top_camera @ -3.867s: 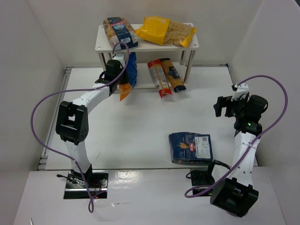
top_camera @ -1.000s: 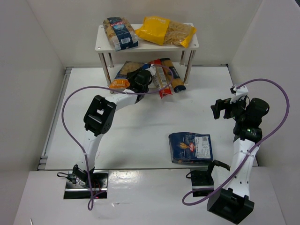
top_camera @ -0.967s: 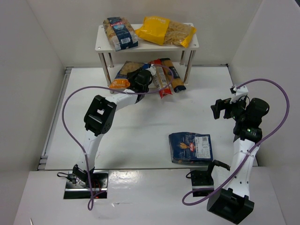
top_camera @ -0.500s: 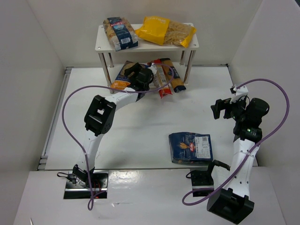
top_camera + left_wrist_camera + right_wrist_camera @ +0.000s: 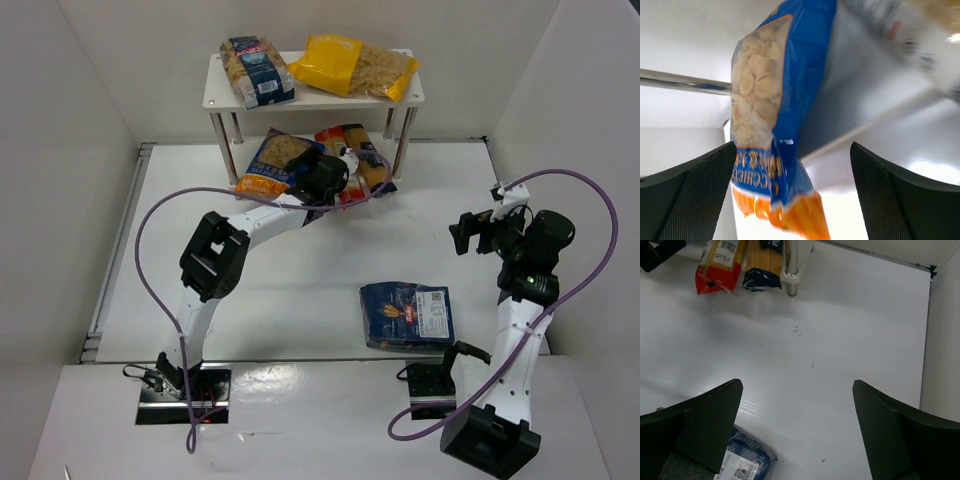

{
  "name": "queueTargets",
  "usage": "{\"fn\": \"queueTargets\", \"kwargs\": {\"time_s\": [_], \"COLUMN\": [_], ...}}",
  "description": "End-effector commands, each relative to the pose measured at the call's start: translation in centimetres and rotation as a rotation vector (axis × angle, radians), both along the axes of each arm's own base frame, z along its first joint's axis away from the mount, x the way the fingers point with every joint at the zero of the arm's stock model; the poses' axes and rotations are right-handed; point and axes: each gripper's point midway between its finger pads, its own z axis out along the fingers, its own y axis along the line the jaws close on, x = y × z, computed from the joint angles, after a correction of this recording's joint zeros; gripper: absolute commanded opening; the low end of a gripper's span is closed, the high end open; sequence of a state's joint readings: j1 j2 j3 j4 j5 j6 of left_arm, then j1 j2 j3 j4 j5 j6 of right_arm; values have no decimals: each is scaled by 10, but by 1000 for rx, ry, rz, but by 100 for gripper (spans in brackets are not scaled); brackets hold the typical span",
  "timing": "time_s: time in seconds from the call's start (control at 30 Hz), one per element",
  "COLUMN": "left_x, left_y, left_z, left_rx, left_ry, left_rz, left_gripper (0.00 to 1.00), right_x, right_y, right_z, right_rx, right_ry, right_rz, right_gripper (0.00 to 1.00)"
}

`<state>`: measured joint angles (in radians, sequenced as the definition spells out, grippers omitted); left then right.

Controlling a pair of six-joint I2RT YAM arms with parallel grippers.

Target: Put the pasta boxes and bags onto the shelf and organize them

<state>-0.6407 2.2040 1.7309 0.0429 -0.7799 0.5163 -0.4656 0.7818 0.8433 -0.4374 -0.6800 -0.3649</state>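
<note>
well, left gripper was at the shelf's lower tier w/ fingers spread wide and clamped on nothing. the blue-and-orange bag lay at the left of that tier, its orange end poking out past the front edge, just beside the long red and orange packets. step in hand looked like seating that bag. prob best to back the wrist straight out and low, clear of the top tier's underside, w/o dragging the bag or bumping the packets. if the bag sat too far out, a gentle push on the orange end should square it up. right gripper hung over the table, fingers apart and empty. flat dark blue pack lay on the table near it, not yet shelved.
</note>
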Motion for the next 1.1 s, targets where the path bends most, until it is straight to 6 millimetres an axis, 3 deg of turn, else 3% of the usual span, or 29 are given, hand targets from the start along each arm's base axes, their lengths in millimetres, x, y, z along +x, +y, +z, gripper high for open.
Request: {"fn": "queueTargets", "kwargs": {"time_s": [0.0,0.27,0.37,0.43,0.47,0.6,0.67,0.7,0.73,0.77,0.8,0.9,0.93,1.07], "left_x": [-22,-88,-117,-142,-151,-195,-212,-213,-216,-224,-220,-227,-226,-222], "left_y": [-13,-35,-33,-33,-33,-32,-30,-15,-6,-6,15,35,57,102], "left_z": [38,42,34,17,25,19,33,28,42,45,40,56,55,63], "left_rx": [-115,-238,-303,-345,-375,-457,-549,-575,-627,-682,-731,-839,-862,-942], "left_ry": [-15,149,256,362,374,507,539,559,539,576,586,580,555,478], "left_rz": [-21,-129,-162,-189,-210,-314,-386,-368,-373,-420,-378,-401,-355,-277], "left_gripper": [100,100,100,100,100,100,100,100,100,100,100,100,100,100], "right_x": [-3,-6,-8,-9,-9,-11,-9,-8,-6,-4,-2,4,11,27], "right_y": [4,10,13,15,17,19,18,16,15,13,11,10,10,39], "right_z": [10,16,17,17,18,19,20,19,15,13,14,3,-2,-30], "right_rx": [-15,-10,-7,-3,0,-1,-1,14,21,35,40,86,88,35], "right_ry": [-36,-49,-53,-55,-56,-53,-53,-34,-22,-9,-3,64,90,209], "right_rz": [23,52,62,74,85,96,96,82,82,68,54,40,41,37], "right_gripper": [99,99,99,99,99,99,99,99,99,99,99,99,99,99]}}
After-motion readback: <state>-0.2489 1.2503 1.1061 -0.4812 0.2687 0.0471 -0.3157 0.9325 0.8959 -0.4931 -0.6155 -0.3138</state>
